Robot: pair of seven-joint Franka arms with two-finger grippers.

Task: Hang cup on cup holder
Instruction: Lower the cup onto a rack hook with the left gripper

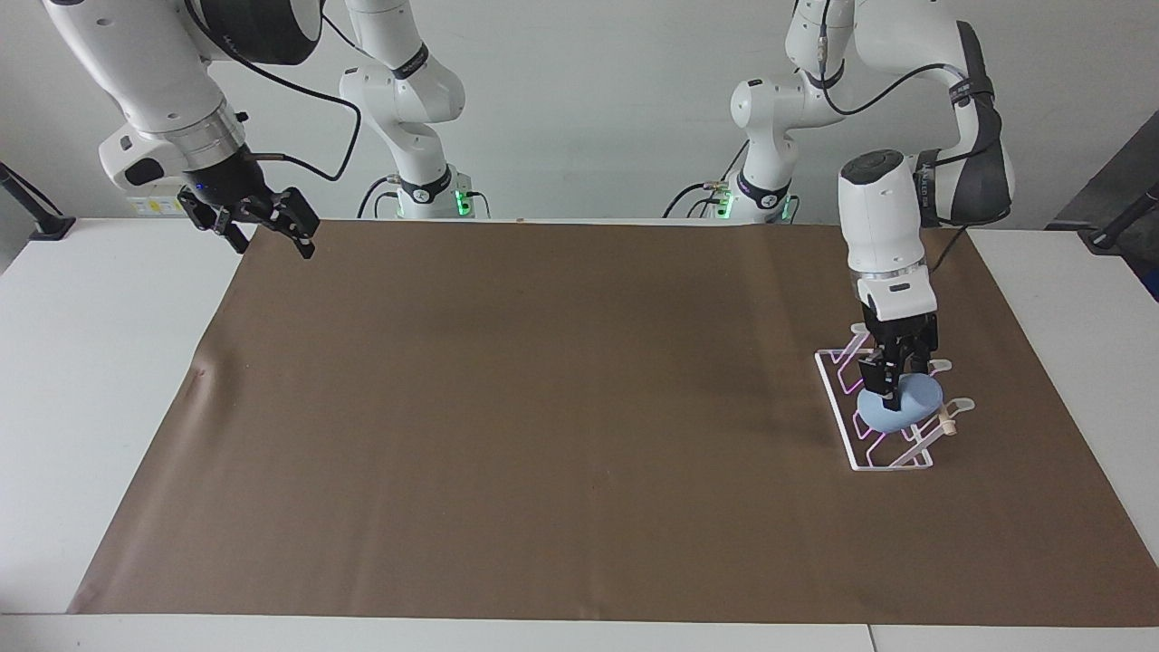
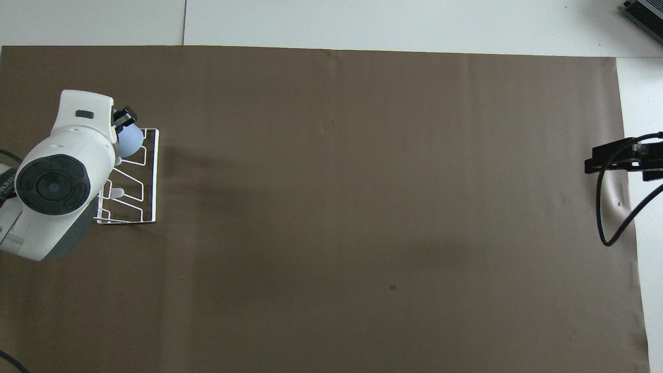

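Two arms, one rack, one cup, one brown sheet on a white surface (image 1: pixel 109 380).

Item 1, cup holder (image 1: pixel 838 398): white wire rack with a rectangular base and slanted loop prongs, a light wooden dowel end showing at its end farther from the robots. It stands on the brown sheet (image 1: pixel 561 407) toward the left arm's end of the surface. In the overhead view the cup holder (image 2: pixel 147 176) shows its base frame and several rounded prong tips, partly covered by the arm above.

Item 2, cup (image 1: pixel 905 406): small, light blue, handleless. It sits tilted on the cup holder, at the end of the rack farther from the robots, over the prongs beside the dowel. In the overhead view only a rounded part of the cup (image 2: pixel 130 139) shows past the arm's wrist.

Item 3, left tool (image 1: pixel 892 385): points down at a slant over the cup holder, fingers drawn together and clamped on the upper edge of the cup. Overhead, only a dark finger of the left tool (image 2: pixel 124 115) shows past the white wrist.

Item 4, right tool (image 1: pixel 263 225): raised over the edge of the brown sheet at the right arm's end of the surface, fingers apart, holding nothing. This arm waits. Overhead, the right tool (image 2: pixel 616 158) enters at the frame's edge.
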